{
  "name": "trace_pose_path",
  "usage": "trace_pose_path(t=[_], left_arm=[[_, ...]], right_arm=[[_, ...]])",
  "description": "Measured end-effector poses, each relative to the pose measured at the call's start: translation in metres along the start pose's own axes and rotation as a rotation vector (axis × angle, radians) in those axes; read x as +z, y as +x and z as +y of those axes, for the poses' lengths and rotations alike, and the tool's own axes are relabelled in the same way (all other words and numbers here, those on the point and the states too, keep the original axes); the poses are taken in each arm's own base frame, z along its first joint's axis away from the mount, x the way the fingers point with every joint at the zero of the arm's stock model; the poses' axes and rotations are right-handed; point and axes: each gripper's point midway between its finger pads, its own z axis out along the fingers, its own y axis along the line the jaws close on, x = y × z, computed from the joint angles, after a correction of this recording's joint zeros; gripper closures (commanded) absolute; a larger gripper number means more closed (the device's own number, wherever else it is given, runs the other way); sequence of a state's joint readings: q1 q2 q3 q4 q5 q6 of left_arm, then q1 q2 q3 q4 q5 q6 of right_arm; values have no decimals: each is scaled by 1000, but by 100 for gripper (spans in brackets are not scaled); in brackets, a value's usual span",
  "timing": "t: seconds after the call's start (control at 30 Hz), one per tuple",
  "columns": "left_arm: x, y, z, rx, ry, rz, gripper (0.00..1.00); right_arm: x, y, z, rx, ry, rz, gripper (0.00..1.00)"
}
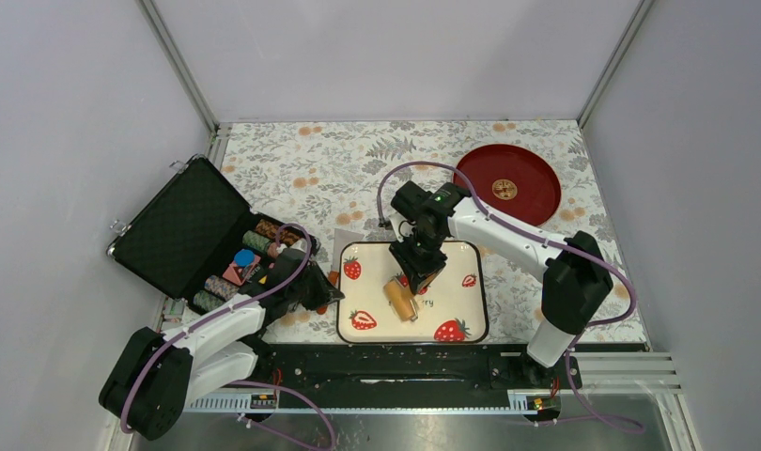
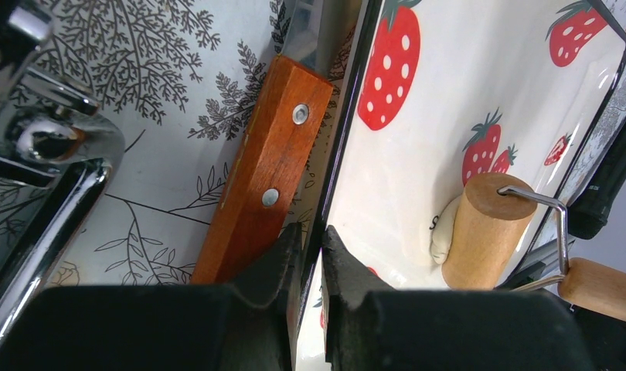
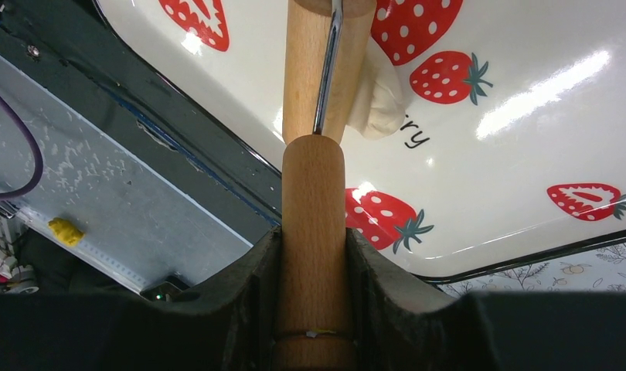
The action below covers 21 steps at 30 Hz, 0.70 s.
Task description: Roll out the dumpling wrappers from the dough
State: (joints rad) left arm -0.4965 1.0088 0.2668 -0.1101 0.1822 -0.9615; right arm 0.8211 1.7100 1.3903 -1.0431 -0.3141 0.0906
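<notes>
Right claw (image 3: 314,241) is clenched hard on the roller (image 3: 314,193), pads tight on both sides of its wooden grip, and the barrel lies straight ahead of the fingertips, down on the glossy strawberry tray (image 1: 457,299). The dough (image 3: 381,91), a small pale lump, is tucked under the barrel's far side, just past that claw and touching the wood; from the left wrist it peeks out at the barrel's left (image 2: 443,229). Left claw (image 2: 310,249) is pinched on the tray's black rim, which runs up between its two fingers. Just left of that claw a wooden handle (image 2: 271,166) with two rivets lies flat on the desk (image 1: 358,160), alongside the rim. The desk wears a grey floral cloth with orange blooms. Beyond the right claw, far to its right, sits a red plate (image 1: 527,193); behind the left claw an open black case (image 1: 179,230) holds coloured bits. Plain lilac-grey walls (image 1: 386,56) box it in, and a black rail (image 1: 405,362) runs along the near edge.
</notes>
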Motion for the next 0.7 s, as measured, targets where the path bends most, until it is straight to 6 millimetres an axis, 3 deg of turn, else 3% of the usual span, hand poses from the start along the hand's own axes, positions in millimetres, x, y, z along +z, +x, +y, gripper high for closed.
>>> trace_pose_path(t=[0.7], left_arm=[[0,0,0,-1,0,1,100]], right_arm=[[1,1,6,-17,-30,12,100]])
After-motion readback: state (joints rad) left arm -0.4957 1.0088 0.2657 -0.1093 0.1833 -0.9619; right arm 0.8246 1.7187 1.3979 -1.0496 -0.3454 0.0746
